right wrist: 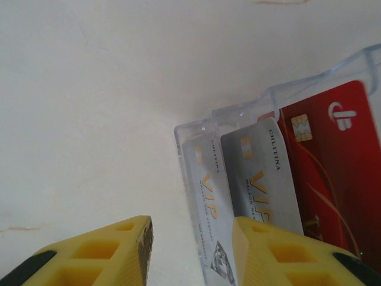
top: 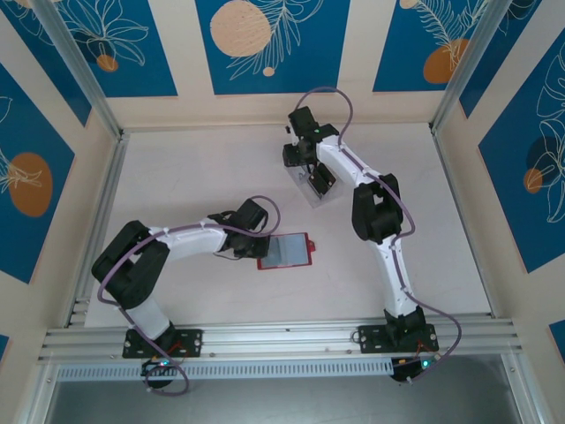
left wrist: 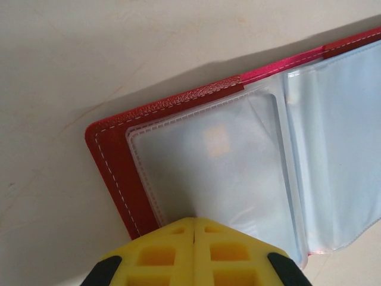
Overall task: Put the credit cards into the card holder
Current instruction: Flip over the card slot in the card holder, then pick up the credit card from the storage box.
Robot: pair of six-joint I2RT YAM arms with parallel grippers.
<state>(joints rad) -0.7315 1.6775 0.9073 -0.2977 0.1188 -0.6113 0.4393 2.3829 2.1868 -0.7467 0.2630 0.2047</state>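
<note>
- Top external view: a small red folding card holder (top: pixel 287 251) lies open on the pale tabletop (top: pixel 194 177), its grey plastic pockets facing up. The left fingers (top: pixel 251 251) sit at its left edge. Farther back and slightly right, well apart from the holder, the right fingers (top: pixel 295 158) reach down over a clear plastic tray (top: pixel 311 193). The right arm is thus the one at the cards, the left the one at the holder.
- Left wrist view: the yellow fingers are pressed together with no gap, their tips resting at the near edge of the holder's translucent pocket. They appear to be pinning it flat rather than pinching it. That pocket already holds a pale card.
- Right wrist view: the fingers stand apart, straddling the tray's left edge. A silver VIP credit card (right wrist: pixel 205 196) lies between them, a grey VIP credit card (right wrist: pixel 265 179) runs under the right-hand finger, and a red chip credit card (right wrist: pixel 333 155) lies beyond it. The cards overlap, their long axes pointing away along the fingers' reach, so closing would likely pinch the silver card across its short width.
</note>
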